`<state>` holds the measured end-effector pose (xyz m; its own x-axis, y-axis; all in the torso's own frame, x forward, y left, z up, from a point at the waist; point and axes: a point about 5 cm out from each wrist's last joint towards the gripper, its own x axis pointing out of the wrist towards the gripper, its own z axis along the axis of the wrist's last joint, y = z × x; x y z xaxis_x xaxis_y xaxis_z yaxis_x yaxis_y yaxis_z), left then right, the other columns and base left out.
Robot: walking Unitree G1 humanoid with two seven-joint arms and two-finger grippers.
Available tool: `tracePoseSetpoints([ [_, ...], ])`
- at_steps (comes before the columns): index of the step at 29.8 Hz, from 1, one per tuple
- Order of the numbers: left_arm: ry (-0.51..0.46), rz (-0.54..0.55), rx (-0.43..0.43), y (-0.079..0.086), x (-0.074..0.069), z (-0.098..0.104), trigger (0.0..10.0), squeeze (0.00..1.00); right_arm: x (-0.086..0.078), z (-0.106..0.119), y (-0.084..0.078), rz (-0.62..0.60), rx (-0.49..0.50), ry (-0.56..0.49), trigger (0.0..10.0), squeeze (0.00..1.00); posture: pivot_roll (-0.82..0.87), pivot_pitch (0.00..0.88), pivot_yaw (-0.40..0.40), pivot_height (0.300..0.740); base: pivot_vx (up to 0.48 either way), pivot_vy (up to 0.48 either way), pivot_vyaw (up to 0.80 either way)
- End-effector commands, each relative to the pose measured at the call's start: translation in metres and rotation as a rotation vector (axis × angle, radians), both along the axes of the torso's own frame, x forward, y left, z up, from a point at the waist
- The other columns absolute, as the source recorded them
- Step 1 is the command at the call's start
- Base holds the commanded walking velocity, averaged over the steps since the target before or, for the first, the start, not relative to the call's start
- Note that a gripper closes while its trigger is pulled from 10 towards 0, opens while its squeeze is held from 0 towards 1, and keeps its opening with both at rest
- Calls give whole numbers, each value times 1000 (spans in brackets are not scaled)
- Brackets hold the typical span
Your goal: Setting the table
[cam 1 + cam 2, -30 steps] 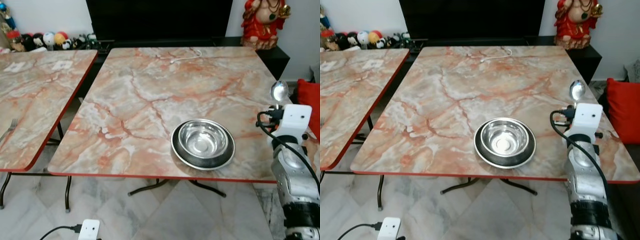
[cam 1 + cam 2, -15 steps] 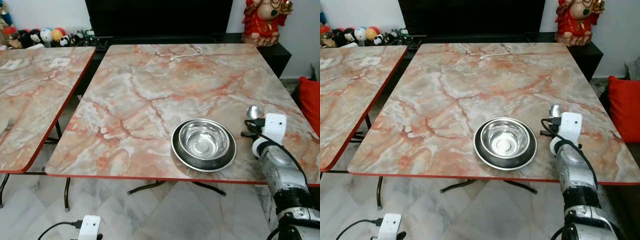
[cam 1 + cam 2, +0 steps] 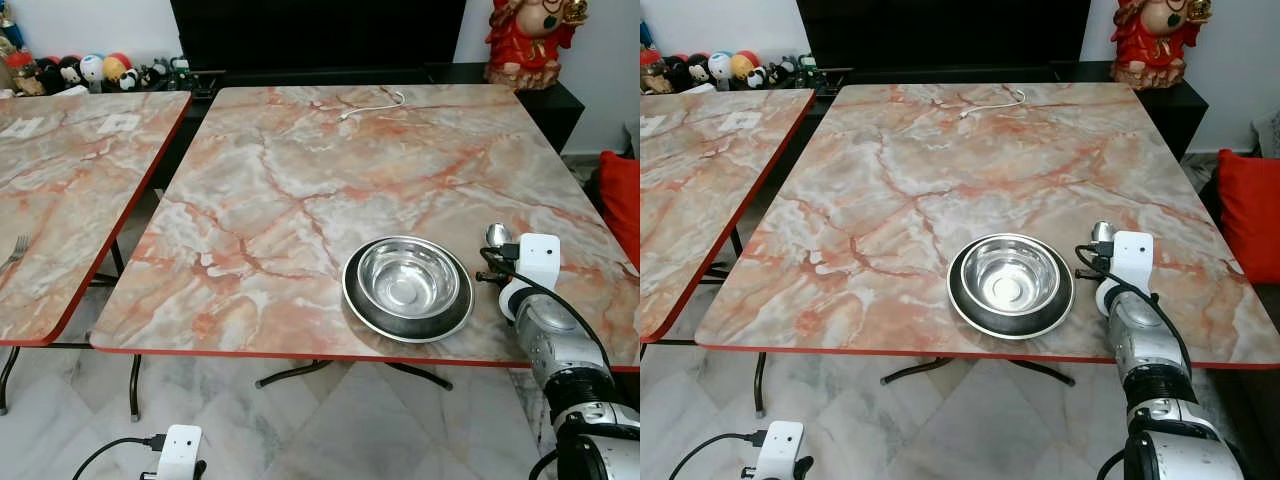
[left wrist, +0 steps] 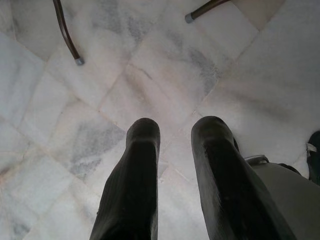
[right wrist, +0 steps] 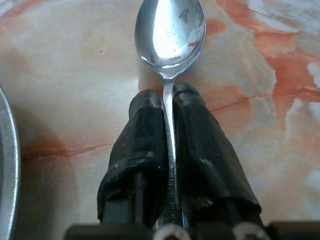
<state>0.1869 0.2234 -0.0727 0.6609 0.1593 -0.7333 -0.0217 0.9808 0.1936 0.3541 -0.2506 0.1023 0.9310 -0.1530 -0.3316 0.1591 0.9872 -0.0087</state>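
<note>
Right now the right gripper [image 5: 167, 107] is pinching the neck of a steel spoon [image 5: 170, 35], both black fingers [image 5: 142, 135] pressed together on the thin handle just behind the bowl of the spoon, which points away from the wrist. The spoon hangs low over the marble-patterned table [image 3: 300, 200], just beside the right rim of the steel bowl [image 3: 407, 278], which sits nested in a dark-rimmed plate [image 3: 370, 315] near the table's front edge; the spoon does not yet touch the tabletop. By my judgement the spoon is light, stiff and slick, so a narrow pinch on the handle can let it swivel or slide between the pads; a hold at the neck keeps the bowl end from drooping, and it ought to be laid flat before letting go so it does not clatter or skid on the smooth top. The left gripper [image 4: 172, 165] hangs idle over the pale tiled floor [image 4: 75, 125], its fingers spread with nothing between them. Farther off, a white cable [image 3: 372, 103] lies at the far end of the table, and a fork [image 3: 14, 252] rests on the neighbouring table [image 3: 70, 190] to the left.
</note>
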Motion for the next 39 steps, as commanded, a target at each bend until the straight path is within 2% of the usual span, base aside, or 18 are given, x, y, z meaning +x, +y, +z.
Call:
tracePoseSetpoints([
  [1, 14, 3, 7, 3, -5, -2, 10000, 0, 0, 1, 2, -8, 18, -19, 10000, 0, -91, 86, 48, 740, 0, 0, 0],
  [12, 18, 2, 12, 4, -6, -2, 10000, 0, -2, -5, 13, -10, 69, -32, 10000, 0, -85, 94, 54, 740, 0, 0, 0],
  [20, 21, 1, 15, 5, -7, -2, 10000, 0, -4, -7, 10, -26, 68, -22, 10000, 0, -83, 95, 56, 740, 0, 0, 0],
  [33, 26, -1, 17, 7, -8, -3, 10000, 0, -6, -11, 13, -24, 88, -21, 10000, 0, -77, 96, 59, 740, 0, 0, 0],
  [34, 27, 0, 18, 7, -8, -3, 10000, 0, -6, -11, 14, -21, 91, -20, 10000, 75, -77, 96, 58, 740, 0, 0, 0],
  [35, 28, 0, 18, 7, -8, -3, 10000, 0, -6, -11, 15, -15, 94, -19, 10000, 75, -77, 95, 58, 740, 0, 0, 0],
  [36, 29, 1, 18, 7, -8, -3, 10000, 0, -6, -12, 16, -7, 97, -18, 10000, 424, -75, 96, 58, 740, 0, 0, 0],
  [39, 30, 2, 18, 7, -9, -3, 10000, 0, -6, -12, 17, -3, 98, -17, 10000, 412, -75, 95, 57, 740, 0, 0, 0],
])
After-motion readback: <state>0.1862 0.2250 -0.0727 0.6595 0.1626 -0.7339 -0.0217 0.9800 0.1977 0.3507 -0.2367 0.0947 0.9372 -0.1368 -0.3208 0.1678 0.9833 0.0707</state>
